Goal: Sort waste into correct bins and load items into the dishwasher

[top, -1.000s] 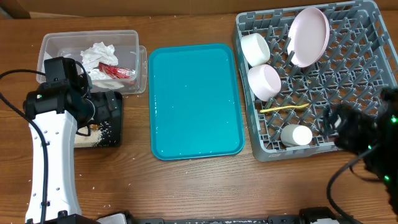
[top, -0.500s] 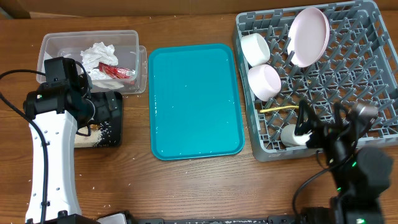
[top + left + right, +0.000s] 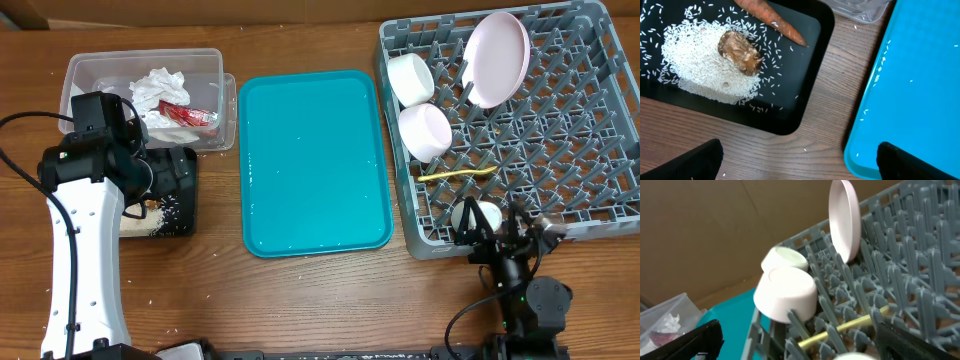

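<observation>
The clear tub (image 3: 90, 70) holds white napkins (image 3: 160, 88) and a red wrapper (image 3: 188, 115). The black tray (image 3: 790, 110) holds rice (image 3: 695, 65), a brown lump (image 3: 740, 52) and a carrot piece (image 3: 772, 17). My left gripper (image 3: 800, 160) is open and empty, above the table between the black tray and the teal tray. The grey rack (image 3: 590, 120) holds the plate (image 3: 497, 58), two bowls (image 3: 410, 78) (image 3: 425, 130), the yellow spoon (image 3: 460, 174) and the white cup (image 3: 480, 215). My right gripper (image 3: 797, 332) is open and empty, low at the rack's front edge near the cup.
The teal tray (image 3: 310, 160) lies between the bins and the rack, with a few rice grains on it. Stray grains lie on the wooden table by the black tray. A cardboard wall stands behind the table.
My right arm has swung from the rack's right side to its front edge and now sits low by the cup. The left arm has not moved.
</observation>
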